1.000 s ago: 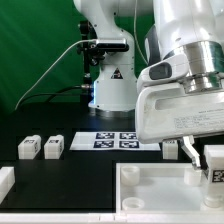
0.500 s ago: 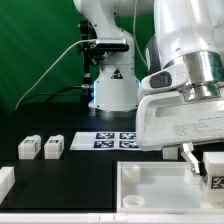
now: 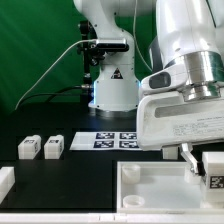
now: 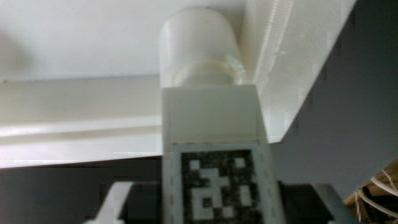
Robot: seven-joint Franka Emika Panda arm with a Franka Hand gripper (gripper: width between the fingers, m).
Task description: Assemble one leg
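1. Black table (image 3: 70, 178) before a green curtain (image 3: 35, 50), with a large white panel (image 3: 150, 192) lying flat at the near edge.
2. Gripper (image 3: 205, 165) clenched on the leg (image 3: 213, 172), standing in the panel's corner mount at the exterior view's right.
3. In the wrist view, tag side facing the camera and the round peg (image 4: 199, 50) in the panel's corner mount.
4. Two spare legs (image 3: 28, 148) (image 3: 53, 146) well apart from the panel; marker board (image 3: 105, 140) just behind it.
5. Probably the seating step: keep the leg upright, with the peg in the corner mount (hidden here), then open the gripper and let go.
6. Against one second ago: wrist housing shifted and the leg a touch lower toward the panel. Against half a second ago: hardly any change.
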